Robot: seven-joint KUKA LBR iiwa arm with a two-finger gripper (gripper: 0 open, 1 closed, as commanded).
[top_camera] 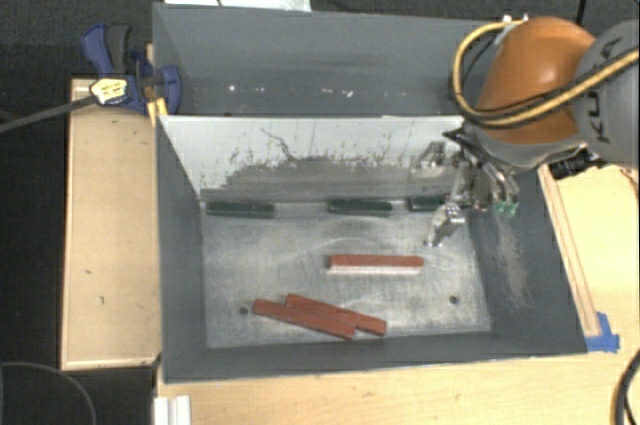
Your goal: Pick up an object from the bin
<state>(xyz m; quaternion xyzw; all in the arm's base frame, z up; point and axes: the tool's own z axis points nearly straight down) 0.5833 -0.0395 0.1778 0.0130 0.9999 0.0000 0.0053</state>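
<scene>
The tool hung low at the right rear of the bin, just beside a short green bar (released or clenched, I couldn't tell). A red bar lay mid-floor nearby, two brown bars in front.

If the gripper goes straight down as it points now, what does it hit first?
Probably the bare floor of the grey metal bin, just right of the pale red flat bar. The gripper hangs beside a short dark green bar by the back wall; depth is unclear.
</scene>
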